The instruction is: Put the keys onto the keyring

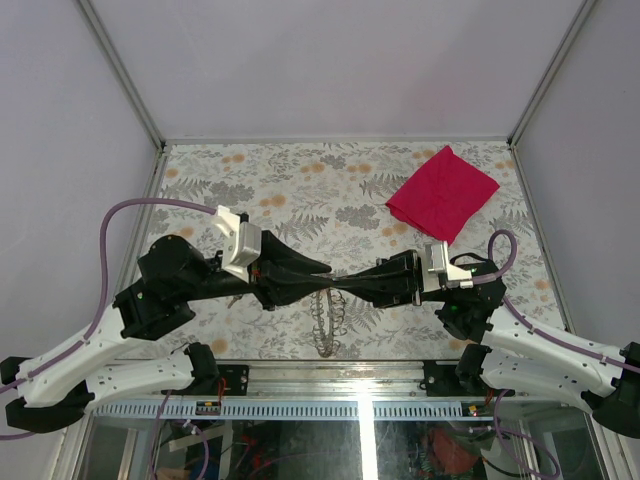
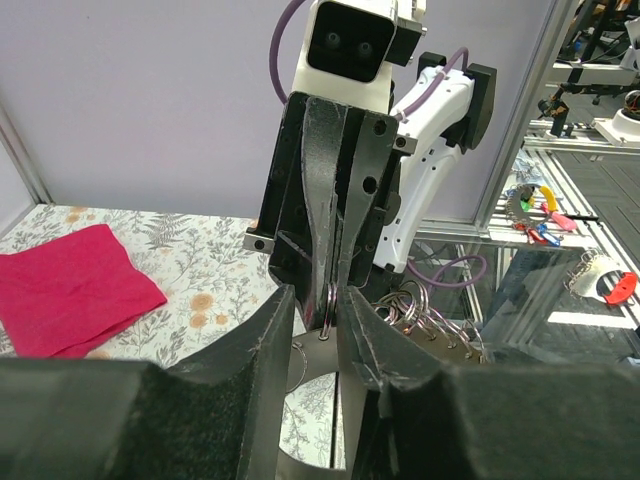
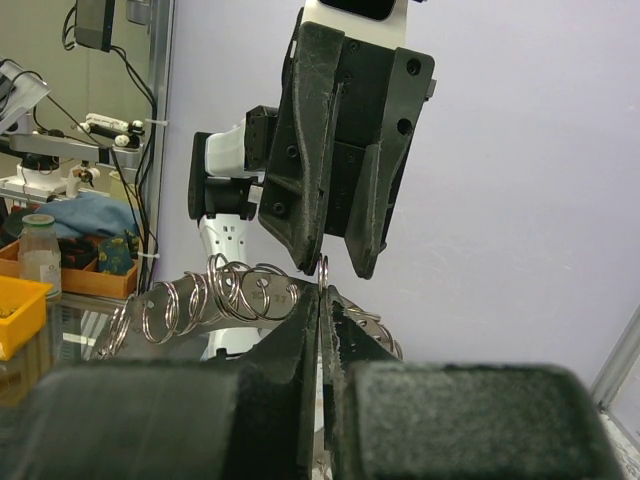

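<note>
My two grippers meet tip to tip above the near middle of the table. The right gripper [image 1: 350,285] [image 3: 321,295] is shut on the edge of a thin steel keyring [image 3: 322,268] [image 2: 330,305], which stands upright out of its fingertips. The left gripper [image 1: 330,280] [image 2: 318,300] faces it with its jaws apart. The keyring sits in that gap and touches neither pad that I can see. The keys are out of view in all three frames.
Below the grippers lies a curved metal band carrying several loose split rings [image 1: 330,320] [image 2: 430,320] [image 3: 230,290]. A red cloth [image 1: 442,192] [image 2: 65,290] rests at the far right of the floral tabletop [image 1: 300,190]. Grey walls enclose the table.
</note>
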Available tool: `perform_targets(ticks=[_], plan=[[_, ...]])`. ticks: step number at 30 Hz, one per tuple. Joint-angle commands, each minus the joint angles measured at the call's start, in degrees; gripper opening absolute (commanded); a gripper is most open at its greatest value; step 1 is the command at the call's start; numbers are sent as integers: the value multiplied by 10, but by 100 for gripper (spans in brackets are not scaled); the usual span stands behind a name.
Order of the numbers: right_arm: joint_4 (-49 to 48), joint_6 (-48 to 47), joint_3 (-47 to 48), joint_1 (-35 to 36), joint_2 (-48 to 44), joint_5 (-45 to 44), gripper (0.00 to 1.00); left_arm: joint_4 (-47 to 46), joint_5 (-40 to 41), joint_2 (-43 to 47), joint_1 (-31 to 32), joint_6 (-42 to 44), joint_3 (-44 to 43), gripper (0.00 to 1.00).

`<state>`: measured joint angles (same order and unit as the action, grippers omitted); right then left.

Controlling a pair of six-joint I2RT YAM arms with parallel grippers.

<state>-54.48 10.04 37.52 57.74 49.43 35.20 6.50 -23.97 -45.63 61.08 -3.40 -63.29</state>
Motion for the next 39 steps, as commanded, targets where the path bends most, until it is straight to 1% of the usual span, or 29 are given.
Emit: perform_targets(ticks=[1,7,9,10,11,15,16,21,24,31,34,39], plan=[[-38,-6,17,2,-15,-2,0,-11,3,-6,3,-3,-3,24],[-34,-9,15,2,-16,-5,0,1,-5,-15,3,-1,-5,20],[-33,-10,15,2,-17,-5,0,6,-5,-18,3,1,-7,14],[-31,-11,15,2,-17,-5,0,9,-6,-19,2,1,-7,6],[-30,-12,14,2,-18,-7,0,13,-6,-19,2,2,-8,1],[-13,-26,15,3,-25,-11,0,37,-4,-21,2,7,-19,0],[-4,-29,16,2,-29,-13,2,49,-4,-22,2,9,-25,0],[82,-78,26,2,-53,-19,20,140,12,-38,2,32,-76,0],[153,-108,40,3,-66,-21,25,188,10,-48,3,46,-104,0],[298,-146,85,2,-69,-26,26,271,9,-76,2,74,-159,0],[327,-140,100,2,-59,-32,25,297,9,-88,3,82,-177,0],[353,-133,112,2,-43,-28,22,312,9,-99,2,90,-195,0]])
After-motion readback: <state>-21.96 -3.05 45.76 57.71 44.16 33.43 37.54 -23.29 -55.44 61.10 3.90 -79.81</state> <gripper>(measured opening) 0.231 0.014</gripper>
